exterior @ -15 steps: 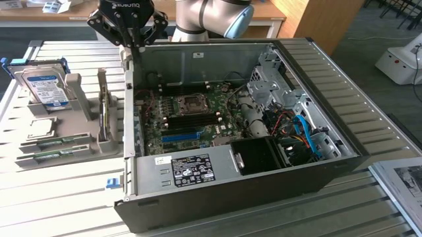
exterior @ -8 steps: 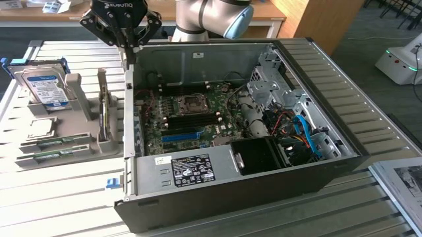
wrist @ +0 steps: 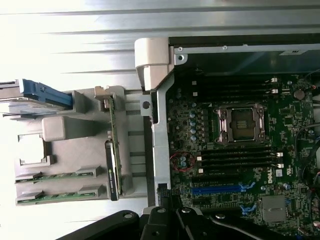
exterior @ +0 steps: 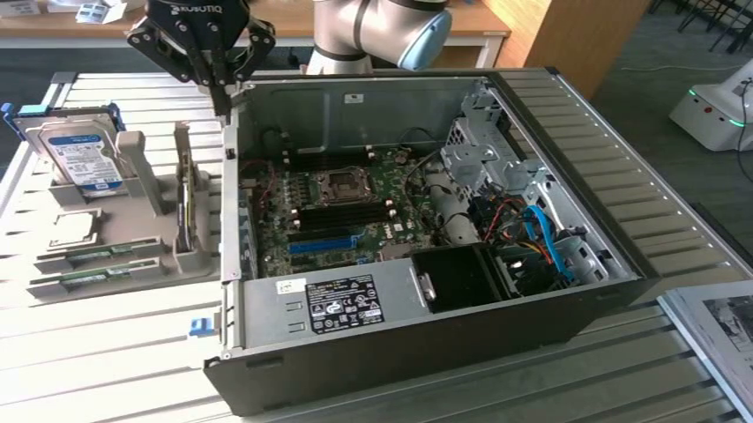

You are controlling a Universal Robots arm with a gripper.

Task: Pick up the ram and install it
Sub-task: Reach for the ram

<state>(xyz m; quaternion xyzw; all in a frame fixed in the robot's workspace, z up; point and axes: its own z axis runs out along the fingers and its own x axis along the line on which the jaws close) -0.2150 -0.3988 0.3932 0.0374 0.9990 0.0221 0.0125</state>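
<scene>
Two ram sticks, thin and green, stand on edge in the front slots of a grey holder (exterior: pixel 151 231): one ram stick (exterior: pixel 100 254) (wrist: pixel 55 176) and a second ram stick (exterior: pixel 92 280) (wrist: pixel 55 196) just in front of it. My gripper (exterior: pixel 225 92) (wrist: pixel 170 214) hangs above the back corner of the open PC case (exterior: pixel 412 335) on the exterior view's left, shut, with nothing between its fingers. It is well above and behind the holder. Inside the case, the motherboard (exterior: pixel 389 231) shows black memory slots (exterior: pixel 347 211) (wrist: pixel 235 157) on both sides of the CPU socket (exterior: pixel 341 183) (wrist: pixel 242 122).
A hard drive (exterior: pixel 77 154) (wrist: pixel 40 92) and a brownish expansion card (exterior: pixel 185 189) (wrist: pixel 114 150) stand upright in the same holder. A blue slot strip (exterior: pixel 320 242) (wrist: pixel 217 190) lies on the motherboard. Drive cages and cables (exterior: pixel 530 229) fill the case's right side.
</scene>
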